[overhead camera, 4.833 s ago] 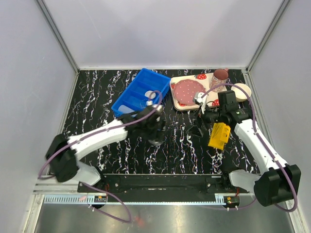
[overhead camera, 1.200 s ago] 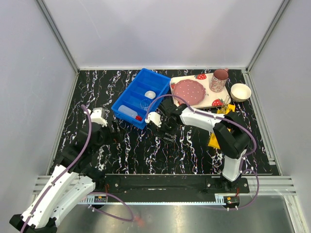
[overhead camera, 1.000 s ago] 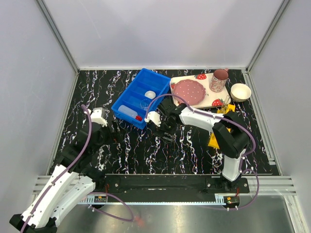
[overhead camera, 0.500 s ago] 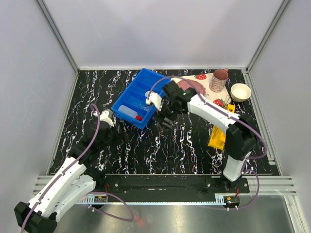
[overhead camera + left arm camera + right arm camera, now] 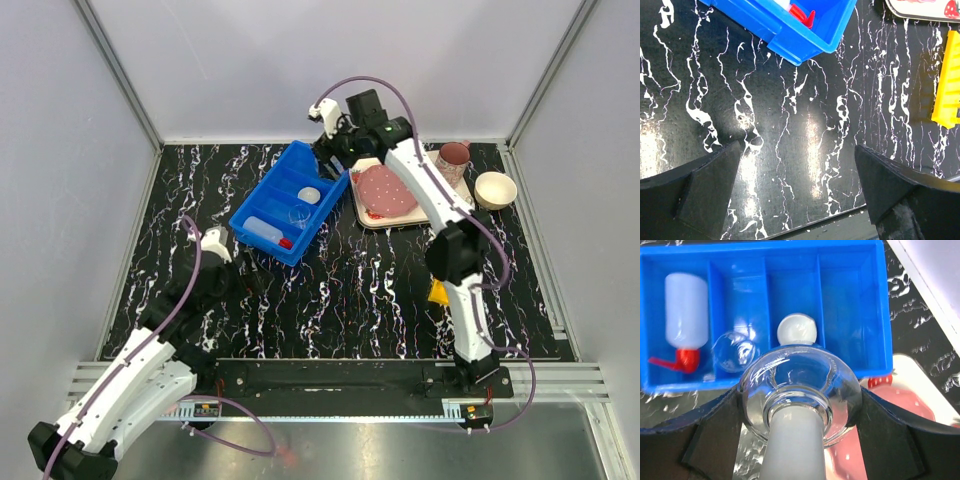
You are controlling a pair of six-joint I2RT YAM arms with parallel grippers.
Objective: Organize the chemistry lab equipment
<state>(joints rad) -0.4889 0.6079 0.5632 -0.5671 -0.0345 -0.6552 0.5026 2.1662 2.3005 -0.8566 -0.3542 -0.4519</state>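
Observation:
My right gripper (image 5: 800, 407) is shut on a clear round glass flask (image 5: 800, 385) with a frosted neck. It hangs above the far end of the blue bin (image 5: 272, 193). In the bin lie a white squeeze bottle (image 5: 686, 310) with a red nozzle (image 5: 684, 360), a small clear glass beaker (image 5: 733, 351) and a tiny white dish (image 5: 797, 330). In the top view the right gripper (image 5: 335, 142) is at the bin's back corner. My left gripper (image 5: 800, 185) stands open over bare tabletop just in front of the bin (image 5: 790, 30). The yellow rack (image 5: 947, 85) lies to the right, partly hidden by the right arm (image 5: 455, 250).
A strawberry-print tray (image 5: 365, 215) with a pink plate (image 5: 385, 188) sits right of the bin. A pink mug (image 5: 452, 160) and a cream bowl (image 5: 495, 188) stand at the back right. The table's near edge (image 5: 840, 220) runs just below the left fingers.
The right arm has risen from mid-table and swung back over the bin's far end with the glass flask. The left arm has swung clearly to the left.

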